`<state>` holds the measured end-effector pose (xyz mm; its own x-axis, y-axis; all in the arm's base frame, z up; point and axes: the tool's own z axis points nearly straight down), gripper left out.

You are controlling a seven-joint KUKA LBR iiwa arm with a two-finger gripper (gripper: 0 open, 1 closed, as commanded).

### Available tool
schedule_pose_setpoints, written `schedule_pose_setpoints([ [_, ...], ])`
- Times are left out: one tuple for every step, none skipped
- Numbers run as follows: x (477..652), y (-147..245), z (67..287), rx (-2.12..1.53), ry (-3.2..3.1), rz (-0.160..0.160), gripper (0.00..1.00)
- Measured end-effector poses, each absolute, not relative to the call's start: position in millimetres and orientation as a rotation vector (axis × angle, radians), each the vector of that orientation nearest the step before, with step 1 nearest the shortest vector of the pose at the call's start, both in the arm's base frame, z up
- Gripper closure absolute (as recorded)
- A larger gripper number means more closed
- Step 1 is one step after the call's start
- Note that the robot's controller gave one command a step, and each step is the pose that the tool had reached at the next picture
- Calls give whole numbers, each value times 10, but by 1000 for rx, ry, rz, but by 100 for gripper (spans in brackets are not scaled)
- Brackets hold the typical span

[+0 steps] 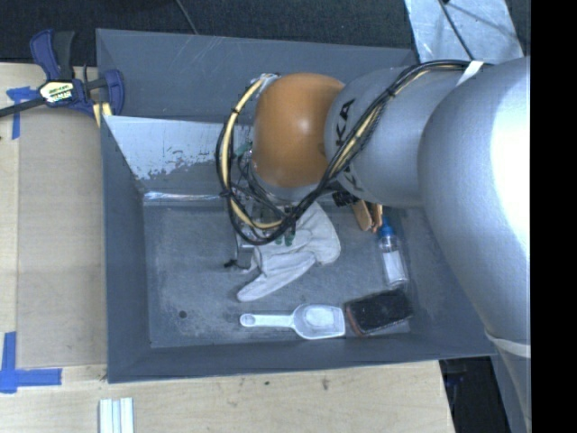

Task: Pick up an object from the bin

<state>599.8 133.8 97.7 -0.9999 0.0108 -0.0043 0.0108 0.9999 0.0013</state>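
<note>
Currently I see the gripper (242,258) low in the middle of the frame, tucked under the arm's orange cover (288,129) and cables, at the left edge of a crumpled white cloth (293,251) on the floor of the grey bin (126,269). Whether it is wide or narrow I cannot tell. Just below the cloth lies a white scoop (302,319), with a black block (379,311) just beside its bowl toward the lower right. A small clear bottle (391,260) lies right of the cloth.

You can read only the black letters (347,120) "KA", on the silver-grey rounded casing of the robot arm (397,165), beside its orange cover (288,133); black and yellow cables (383,105) cross the lettering.
</note>
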Motion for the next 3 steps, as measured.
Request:
schedule_pose_setpoints([
  [6038, 978, 894, 17, 3142, 0, 0],
  [5997, 836, 801, 25, 3136, 0, 0],
  [5733, 716, 764, 106, 3125, 5, 100],
])
